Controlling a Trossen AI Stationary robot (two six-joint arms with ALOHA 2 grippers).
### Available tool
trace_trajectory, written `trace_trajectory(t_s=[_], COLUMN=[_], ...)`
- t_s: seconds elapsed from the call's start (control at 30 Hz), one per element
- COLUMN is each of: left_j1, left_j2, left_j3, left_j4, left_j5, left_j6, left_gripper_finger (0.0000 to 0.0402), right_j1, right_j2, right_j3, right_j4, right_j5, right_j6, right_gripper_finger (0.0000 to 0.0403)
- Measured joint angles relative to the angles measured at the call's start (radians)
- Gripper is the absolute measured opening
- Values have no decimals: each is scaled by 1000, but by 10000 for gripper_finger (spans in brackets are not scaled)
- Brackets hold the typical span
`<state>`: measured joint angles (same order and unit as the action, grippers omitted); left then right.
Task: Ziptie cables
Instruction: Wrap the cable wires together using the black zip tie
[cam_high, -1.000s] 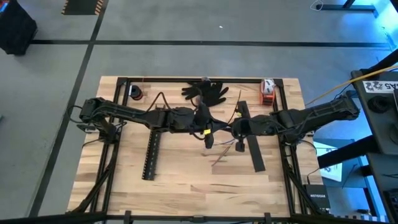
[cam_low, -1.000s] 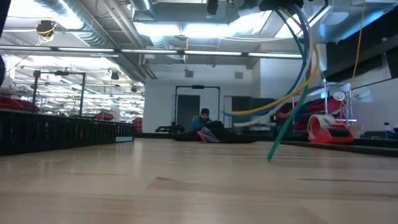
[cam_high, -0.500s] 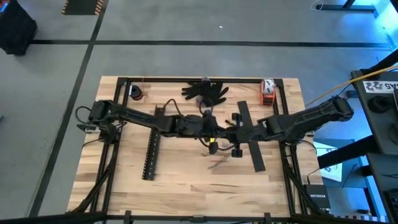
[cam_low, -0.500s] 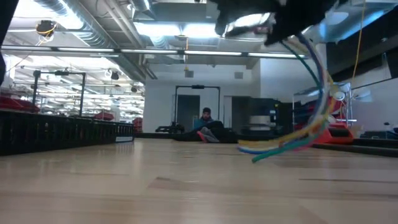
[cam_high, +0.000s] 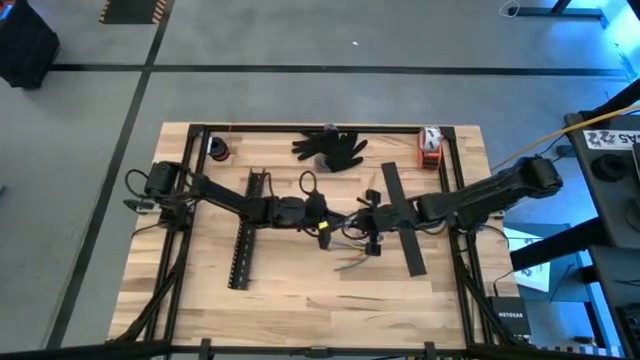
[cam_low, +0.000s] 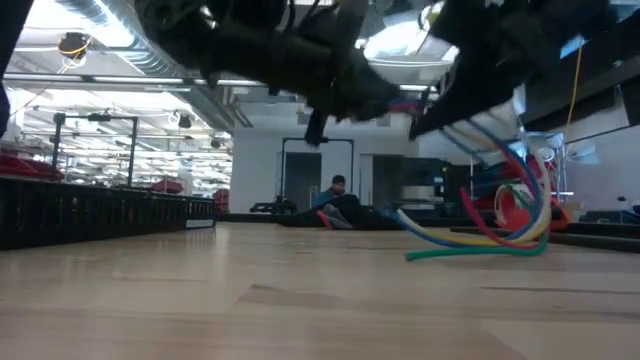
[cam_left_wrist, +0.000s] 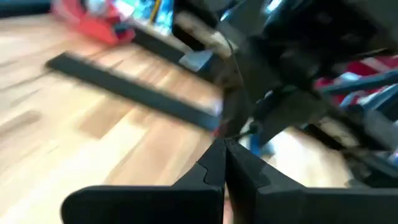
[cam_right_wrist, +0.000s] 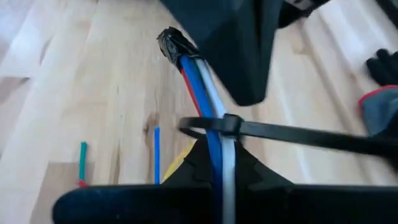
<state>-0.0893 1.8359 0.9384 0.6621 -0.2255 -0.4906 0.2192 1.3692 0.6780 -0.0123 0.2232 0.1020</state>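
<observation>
The cables (cam_right_wrist: 200, 81) are a thin bundle of blue, white and red wires with a dark taped end (cam_right_wrist: 173, 43). A black zip tie (cam_right_wrist: 298, 134) is looped around them, its tail sticking out sideways. My right gripper (cam_right_wrist: 219, 163) is shut on the bundle, low over the table's middle (cam_high: 368, 238). My left gripper (cam_left_wrist: 225, 155) is shut and faces it from the left (cam_high: 324, 226), its tip just beside the zip tie's loop. The wires' long part sags to the table (cam_low: 490, 240). My right gripper pinches the bundle (cam_right_wrist: 217, 140) between its two fingers, just behind the zip tie's loop, with the wires lying along the fingers. The short taped end sticks out beyond the fingertips, clear of the table. The long part hangs slack, its loose ends (cam_right_wrist: 82, 158) on the wood. My left gripper stands close to the zip tie and bundle; I cannot tell whether it touches them.
A long black slotted channel (cam_high: 243, 240) lies left of centre and a flat black bar (cam_high: 403, 232) right of centre. Black gloves (cam_high: 333, 147), a red-and-white object (cam_high: 430, 145) and a small roll (cam_high: 218, 150) sit along the far edge. Black frame rails border the table.
Both grippers have come down together toward the table, staying shut and close to each other. The cables came down with them: their long free part, which hung clear, now lies curled on the wood.
</observation>
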Motion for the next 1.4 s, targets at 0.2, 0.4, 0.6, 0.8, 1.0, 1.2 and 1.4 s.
trace_trajectory(t_s=[0.2,0.4,0.6,0.8,1.0,1.2,1.4], left_j1=[7,3,-1,4,-16,-64,-77], left_j2=[0,0,-1,-4,-4,54,142], left_j3=[-5,-4,-4,-4,-4,-3,-2], left_j4=[-44,-233,-370,-374,-402,-335,-187], left_j5=[11,39,76,217,226,180,84], left_j6=[26,21,-49,-79,-86,-82,-81], left_gripper_finger=[0,0,6,56,116,153,172], right_j1=[2,2,2,2,1,1,1], right_j2=[102,161,168,168,168,168,168], right_j3=[-14,-5,-5,-5,-5,-5,-5], right_j4=[103,101,96,86,90,92,92], right_j5=[-6,-6,-5,1,1,1,1], right_j6=[9,51,56,58,58,58,58], right_gripper_finger=[12,82,143,163,163,163,163])
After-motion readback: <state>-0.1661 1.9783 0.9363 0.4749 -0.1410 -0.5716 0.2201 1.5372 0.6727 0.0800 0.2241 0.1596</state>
